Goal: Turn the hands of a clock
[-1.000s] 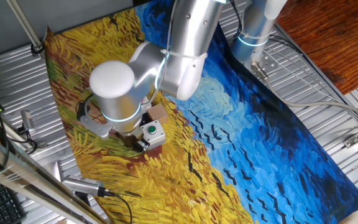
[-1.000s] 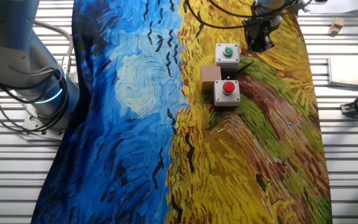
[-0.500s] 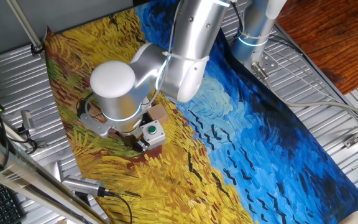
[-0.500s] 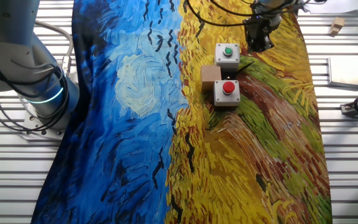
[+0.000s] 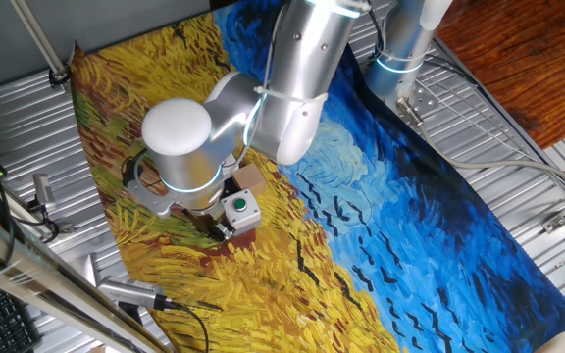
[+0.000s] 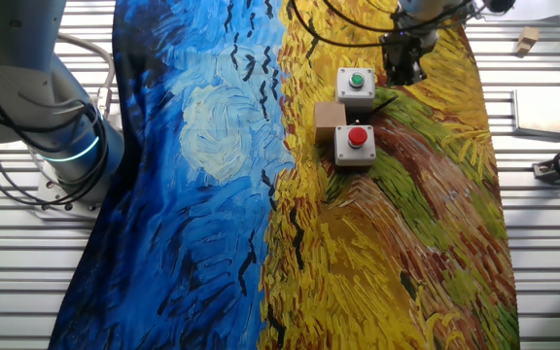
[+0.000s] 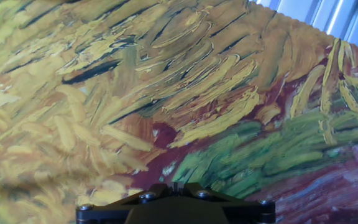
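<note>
Clock: not seen in any view, location undetermined; gripper (image 6: 403,66) low over painted cloth (image 6: 406,224) beside green-button box (image 6: 356,85), jaw closed, likely approaching hidden work

we have one fixed view high above a corner, looking down across the painted cloth (image 5: 430,216). the other fixed view looks steeply down from the opposite side. both share the green-button box (image 5: 239,207) (image 6: 357,84). the hand view faces the cloth closely.
</note>
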Motion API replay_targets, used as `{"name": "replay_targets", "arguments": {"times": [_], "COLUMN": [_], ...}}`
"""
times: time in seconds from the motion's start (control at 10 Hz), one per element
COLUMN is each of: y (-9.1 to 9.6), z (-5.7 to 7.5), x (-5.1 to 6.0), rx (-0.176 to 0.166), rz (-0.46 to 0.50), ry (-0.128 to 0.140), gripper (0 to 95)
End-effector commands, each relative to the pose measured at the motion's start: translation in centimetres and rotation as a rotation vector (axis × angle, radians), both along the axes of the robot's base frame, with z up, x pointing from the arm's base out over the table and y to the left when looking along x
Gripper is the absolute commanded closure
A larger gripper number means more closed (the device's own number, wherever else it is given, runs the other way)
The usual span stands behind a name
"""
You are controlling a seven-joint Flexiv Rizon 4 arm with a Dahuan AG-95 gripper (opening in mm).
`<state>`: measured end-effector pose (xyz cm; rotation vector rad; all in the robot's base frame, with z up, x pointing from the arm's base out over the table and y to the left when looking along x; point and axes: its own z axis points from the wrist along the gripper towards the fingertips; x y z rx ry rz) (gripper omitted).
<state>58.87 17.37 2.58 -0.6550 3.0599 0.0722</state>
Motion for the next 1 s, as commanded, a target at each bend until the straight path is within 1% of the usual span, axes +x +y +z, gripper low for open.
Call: {"name": "replay_targets", "arguments": {"times": [0.1,0.6,1.0], "y": [-0.5,-2.3,-4.4], "z": [-0.1,-0.6,-0.1], "x": [-0.1,0.0,0.4], "rx": [0.000,0.000,-0.004], "rz": [0.013,0.050,0.083], "ry": [0.001,-0.001,-0.002], "gripper": [95.0,95.0,95.0]}}
